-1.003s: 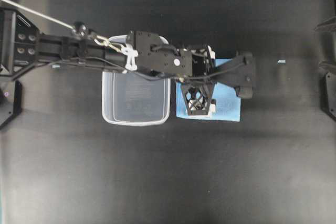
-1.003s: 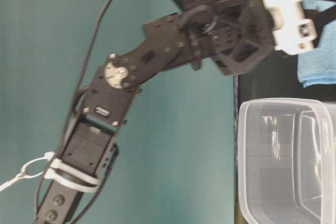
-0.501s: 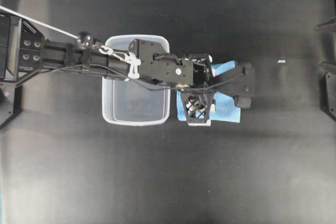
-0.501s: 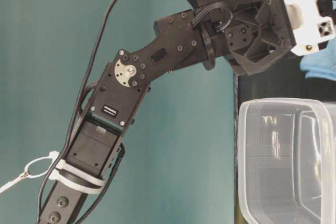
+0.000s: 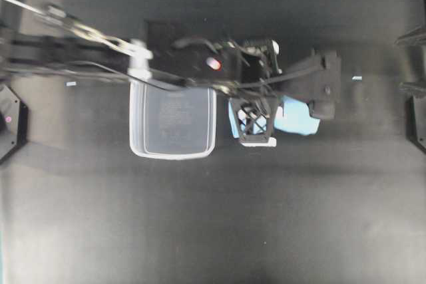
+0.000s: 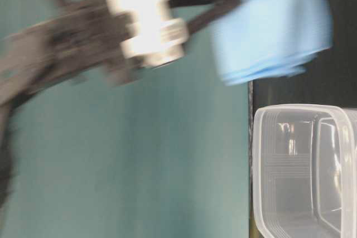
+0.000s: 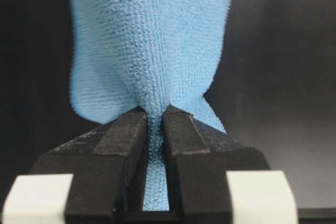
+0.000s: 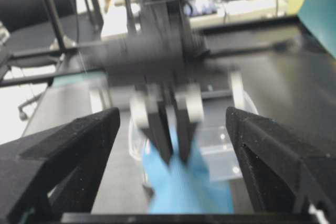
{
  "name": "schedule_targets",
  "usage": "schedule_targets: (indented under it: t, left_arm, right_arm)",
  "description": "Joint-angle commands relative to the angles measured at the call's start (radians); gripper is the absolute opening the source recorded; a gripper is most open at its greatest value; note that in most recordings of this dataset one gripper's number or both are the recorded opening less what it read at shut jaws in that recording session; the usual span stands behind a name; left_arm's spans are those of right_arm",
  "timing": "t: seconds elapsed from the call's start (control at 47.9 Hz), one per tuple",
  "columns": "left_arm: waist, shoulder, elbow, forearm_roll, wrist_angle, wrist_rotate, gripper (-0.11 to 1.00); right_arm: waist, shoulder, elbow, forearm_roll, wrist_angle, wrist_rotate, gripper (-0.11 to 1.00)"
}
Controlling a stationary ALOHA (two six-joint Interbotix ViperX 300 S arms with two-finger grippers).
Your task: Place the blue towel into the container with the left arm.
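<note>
My left gripper [image 7: 154, 116] is shut on a pinch of the blue towel [image 7: 152, 40], which bunches up beyond the jaws. In the overhead view the left gripper [image 5: 256, 123] holds the towel [image 5: 294, 118] just right of the clear container [image 5: 173, 121], which has nothing in it. In the table-level view the towel [image 6: 268, 26] hangs in the air, above the container's rim [image 6: 301, 110], with the blurred gripper [image 6: 223, 1] holding it. My right gripper [image 8: 173, 145] is open wide and holds nothing, facing the towel [image 8: 184, 190] from a distance.
The table top [image 5: 200, 217] is black. The right arm's parts [image 5: 416, 108] sit at the far right edge of the overhead view. A small pale scrap [image 5: 357, 78] lies right of the towel. A teal wall [image 6: 167, 165] is behind the table.
The left gripper has lifted the towel off the table; it now hangs bunched from the jaws. The arm is blurred from moving fast. The container has not moved.
</note>
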Motion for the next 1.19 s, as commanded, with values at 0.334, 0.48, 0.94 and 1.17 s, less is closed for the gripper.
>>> schedule_targets:
  t: [0.334,0.48,0.94,1.17]
  left_arm:
    - [0.044,-0.387,0.268,0.003,0.146,-0.006,0.06]
    - [0.051,-0.457,0.402,0.003,0.054,-0.011,0.06]
    - [0.051,-0.497,0.508,0.003,0.018,-0.009,0.06]
    - [0.051,-0.497,0.517,0.003,0.015,-0.017,0.06]
  right_arm:
    - [-0.002,0.006,0.003,0.003,-0.008,0.002,0.79]
    - [-0.003,0.006,0.008,0.003,-0.008,0.002,0.79]
    - [-0.003,0.006,0.009,0.003,-0.008,0.002,0.79]
    - [-0.003,0.006,0.009,0.005,-0.008,0.002,0.79]
